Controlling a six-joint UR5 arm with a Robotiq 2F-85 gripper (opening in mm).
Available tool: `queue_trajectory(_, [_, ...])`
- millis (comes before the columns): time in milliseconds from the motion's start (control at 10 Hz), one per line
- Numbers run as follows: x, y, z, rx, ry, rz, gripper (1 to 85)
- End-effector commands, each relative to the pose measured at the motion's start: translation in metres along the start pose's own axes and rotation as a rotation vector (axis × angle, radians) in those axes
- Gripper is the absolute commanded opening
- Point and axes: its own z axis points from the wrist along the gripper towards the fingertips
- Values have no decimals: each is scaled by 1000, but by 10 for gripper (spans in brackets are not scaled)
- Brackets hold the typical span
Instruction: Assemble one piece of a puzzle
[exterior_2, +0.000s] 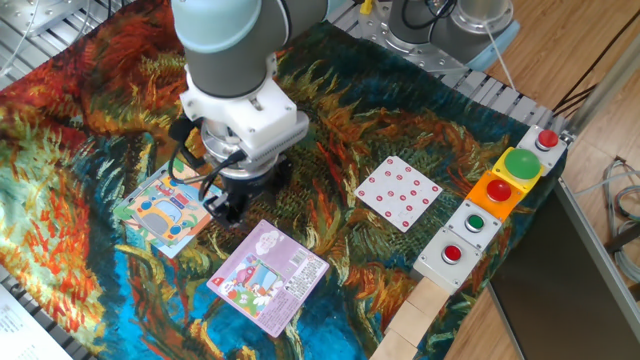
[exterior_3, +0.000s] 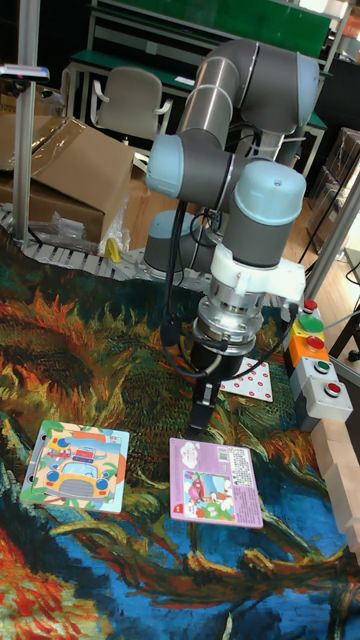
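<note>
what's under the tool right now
In the tall fixed view the tool hangs over bare painted cloth, just behind the purple puzzle. In the fixed view the arm covers that spot.
</note>
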Motion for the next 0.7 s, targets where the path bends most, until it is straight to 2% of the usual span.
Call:
queue_trajectory(0, [-11, 12, 1, -52, -36, -43, 550])
queue_trajectory(100, [-8, 14, 0, -63, -25, -54, 550])
queue_trajectory(300, [-4, 8, 1, -40, -8, -68, 550])
queue_trajectory(600, [0, 5, 1, -29, 7, -83, 547])
